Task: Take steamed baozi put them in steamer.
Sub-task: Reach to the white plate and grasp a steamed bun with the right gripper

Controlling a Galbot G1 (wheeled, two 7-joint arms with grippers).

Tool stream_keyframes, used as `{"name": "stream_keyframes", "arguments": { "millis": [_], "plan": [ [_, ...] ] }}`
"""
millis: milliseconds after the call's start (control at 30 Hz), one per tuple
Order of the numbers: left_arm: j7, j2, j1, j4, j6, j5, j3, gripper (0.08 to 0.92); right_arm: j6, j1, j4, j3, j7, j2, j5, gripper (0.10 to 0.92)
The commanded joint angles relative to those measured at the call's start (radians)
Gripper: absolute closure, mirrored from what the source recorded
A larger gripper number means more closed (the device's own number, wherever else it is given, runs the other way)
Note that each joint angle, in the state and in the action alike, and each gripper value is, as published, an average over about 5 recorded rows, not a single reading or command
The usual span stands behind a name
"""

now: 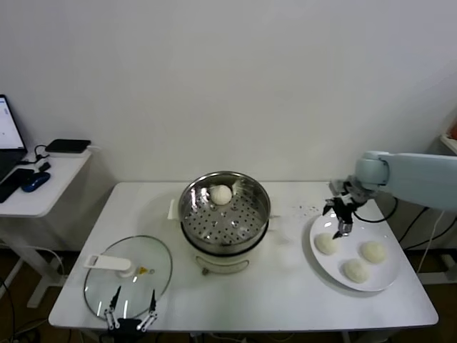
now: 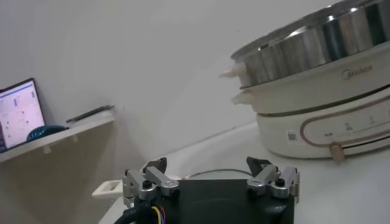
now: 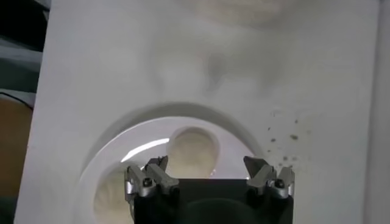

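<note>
I see right pincer spread above a bun on the plate; left pincer spread, parked by lid; one baozi in steamer.

4 baozi, 1 steamer, 1 plate, 1 glass lid, 2 hands.

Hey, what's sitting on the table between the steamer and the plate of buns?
Nothing solid: in the head view the table between the steamer and the plate is bare except a scatter of small dark specks.
</note>
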Motion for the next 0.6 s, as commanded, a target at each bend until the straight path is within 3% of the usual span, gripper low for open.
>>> {"name": "stream_keyframes", "arguments": {
  "millis": [33, 600],
  "plan": [
    [0.0, -0.002, 0.003, 0.003, -0.001, 0.002, -0.002, 0.177, -0.09, -0.202, -0.061, 0.126, 0.005, -0.033, -0.05, 0.203],
    [-0.001, -0.002, 0.002, 0.003, 0.0, 0.002, -0.014, 0.177, -0.124, -0.281, -0.086, 0.222, 0.055, -0.02, -0.106, 0.211]
  ]
}}
